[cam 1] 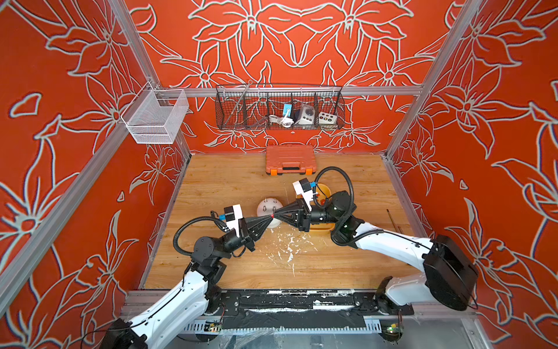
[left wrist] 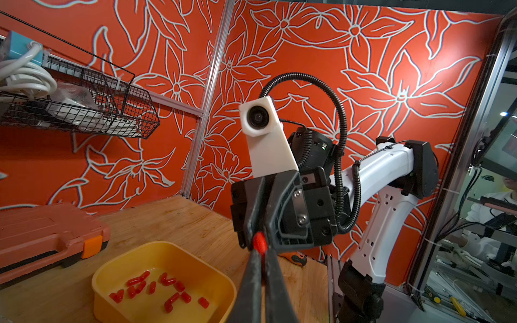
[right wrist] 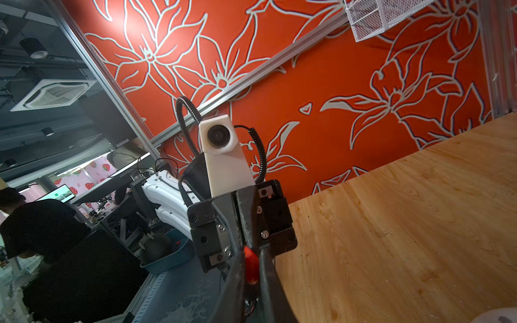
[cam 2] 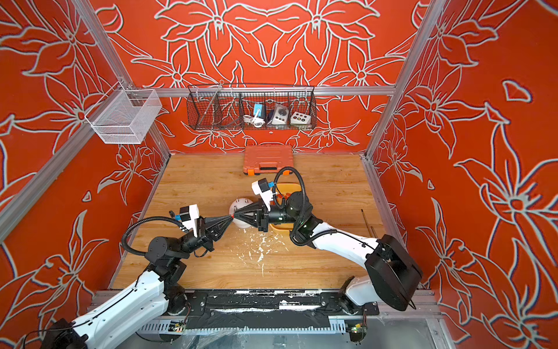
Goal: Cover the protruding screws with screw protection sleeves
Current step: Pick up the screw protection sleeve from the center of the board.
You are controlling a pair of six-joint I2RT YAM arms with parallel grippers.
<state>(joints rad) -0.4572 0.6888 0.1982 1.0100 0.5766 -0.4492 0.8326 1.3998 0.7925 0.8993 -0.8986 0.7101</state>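
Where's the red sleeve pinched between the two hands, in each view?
Top view: small red tubular plastic sleeve, just below centre.
Top view: left of centre, just below the middle.
Left wrist: lower centre.
Right wrist: lower centre.
Shared landmark: light wooden tabletop, seen in all four.

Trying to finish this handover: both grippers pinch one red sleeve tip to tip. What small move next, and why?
Probably open the left gripper and back it off. It and the right gripper both look shut on the same sleeve beside the white dome, whose screws show no red caps. One must let go before the sleeve can go over a screw. Which one is my guess.
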